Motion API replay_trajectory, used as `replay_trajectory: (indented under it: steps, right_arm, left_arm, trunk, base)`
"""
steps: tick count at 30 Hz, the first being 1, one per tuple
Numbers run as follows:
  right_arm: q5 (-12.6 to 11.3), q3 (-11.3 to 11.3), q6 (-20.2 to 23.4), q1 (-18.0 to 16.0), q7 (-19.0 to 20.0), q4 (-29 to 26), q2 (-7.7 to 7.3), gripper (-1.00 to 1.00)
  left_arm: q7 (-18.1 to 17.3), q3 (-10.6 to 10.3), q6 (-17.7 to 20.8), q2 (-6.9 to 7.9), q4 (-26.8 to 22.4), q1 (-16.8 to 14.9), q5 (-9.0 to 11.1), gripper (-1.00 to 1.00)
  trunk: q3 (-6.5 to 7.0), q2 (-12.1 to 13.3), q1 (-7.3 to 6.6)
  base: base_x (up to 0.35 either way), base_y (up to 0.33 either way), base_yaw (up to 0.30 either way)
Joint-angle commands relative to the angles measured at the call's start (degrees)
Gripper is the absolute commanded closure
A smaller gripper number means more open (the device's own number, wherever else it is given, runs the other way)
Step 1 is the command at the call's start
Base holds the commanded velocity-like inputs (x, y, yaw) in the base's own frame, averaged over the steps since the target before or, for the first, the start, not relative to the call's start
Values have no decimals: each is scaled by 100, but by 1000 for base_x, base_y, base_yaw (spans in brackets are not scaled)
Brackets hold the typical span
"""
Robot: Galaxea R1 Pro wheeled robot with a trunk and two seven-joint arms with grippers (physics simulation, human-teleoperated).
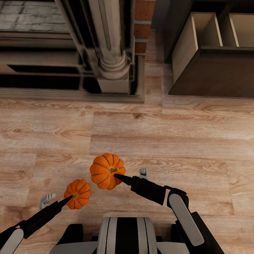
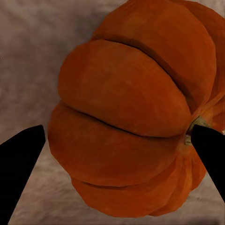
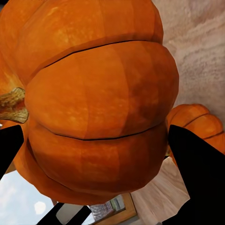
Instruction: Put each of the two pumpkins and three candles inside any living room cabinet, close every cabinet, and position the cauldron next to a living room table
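The floor (image 1: pixel 148 130) was of pale wooden planks with a strong grain, and it took most of the head view. At the far left stood a fireplace (image 1: pixel 38 53) with a grey stone column (image 1: pixel 111 53) on a square base and a strip of red brick (image 1: pixel 143 24) beside it. At the far right was the cabinet (image 1: pixel 211 76), dark brown, with one drawer pulled open, so that its pale beige inside (image 1: pixel 206 30) with dividers could be seen. Between the robot and the cabinet the planks were bare.

The right gripper (image 1: pixel 116 174) held the larger-looking pumpkin (image 1: pixel 106 171) above the floor, in front of the robot's trunk (image 1: pixel 125 233). In the right wrist view its two black fingers (image 3: pixel 197 178) were set apart on both sides of this pumpkin (image 3: pixel 93 103), closed on its ribbed body. The left gripper (image 1: pixel 70 198) held the other pumpkin (image 1: pixel 78 194), lower and to the left of the first one. In the left wrist view its fingers (image 2: pixel 21 164) stood on either side of that pumpkin (image 2: pixel 126 122), one tip near the stem. Both pumpkins were near each other but apart, and well apart from the cabinet.
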Motion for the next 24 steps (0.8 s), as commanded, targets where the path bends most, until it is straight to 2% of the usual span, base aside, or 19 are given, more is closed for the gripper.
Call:
replay_trajectory:
  steps: [1, 22, 24]
  right_arm:
    - [-7, 1, 1, 0, -16, -1, 0, 100]
    - [-6, 18, 1, 0, -16, -1, 3, 100]
    - [-8, 18, 1, 0, -16, -1, 4, 100]
  left_arm:
    - [0, 0, -5, 0, 1, 1, -18, 100]
    - [-9, 7, -57, -44, -2, 1, -27, 100]
    - [-9, 7, -56, -44, 0, 1, -27, 100]
  trunk:
    - [0, 0, 0]
    - [0, 0, 0]
    - [44, 3, -5]
  base:
    - [0, 0, 0]
    - [0, 0, 0]
    - [0, 0, 0]
